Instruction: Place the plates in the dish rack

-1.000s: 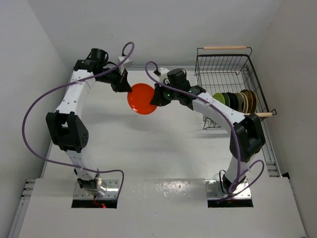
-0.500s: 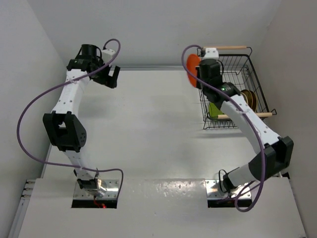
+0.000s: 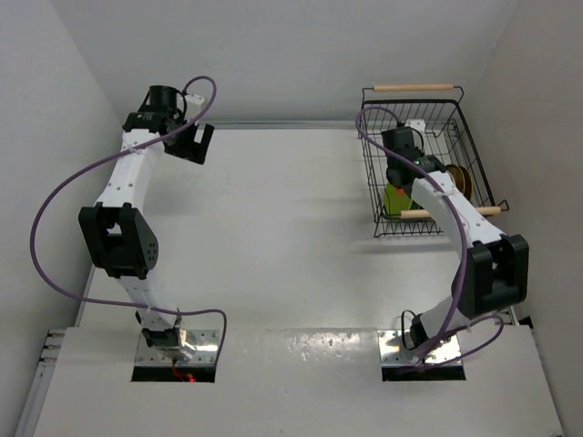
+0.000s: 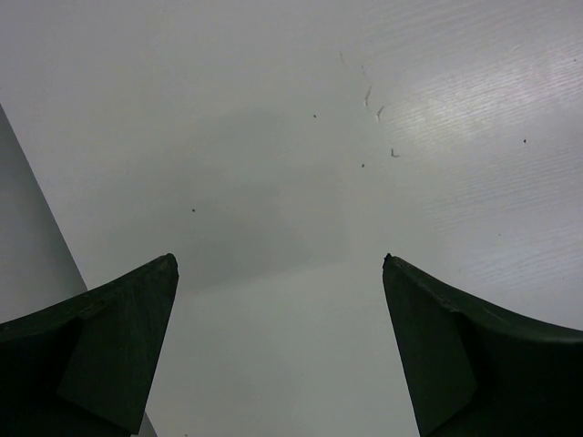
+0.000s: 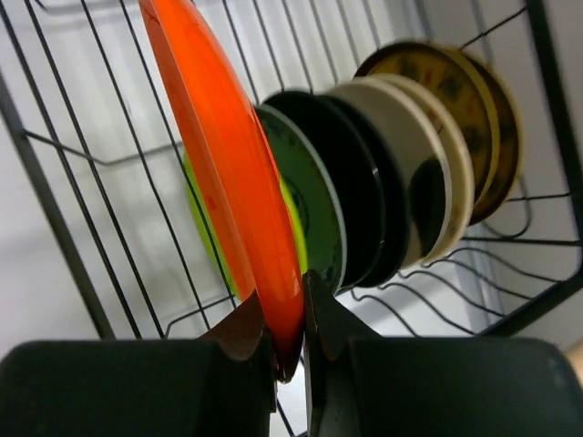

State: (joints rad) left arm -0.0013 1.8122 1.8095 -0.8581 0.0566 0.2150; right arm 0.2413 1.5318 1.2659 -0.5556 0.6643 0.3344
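Dish rack: upright plates, orange plate

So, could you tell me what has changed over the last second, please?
The left gripper let go of the orange plate after the handover, opened its fingers and pulled back to the far left corner. The right gripper, shut on the plate's rim, carried it from mid-table to the dish rack and now holds it on edge beside the row of racked plates. Those plates and the rack stayed put.
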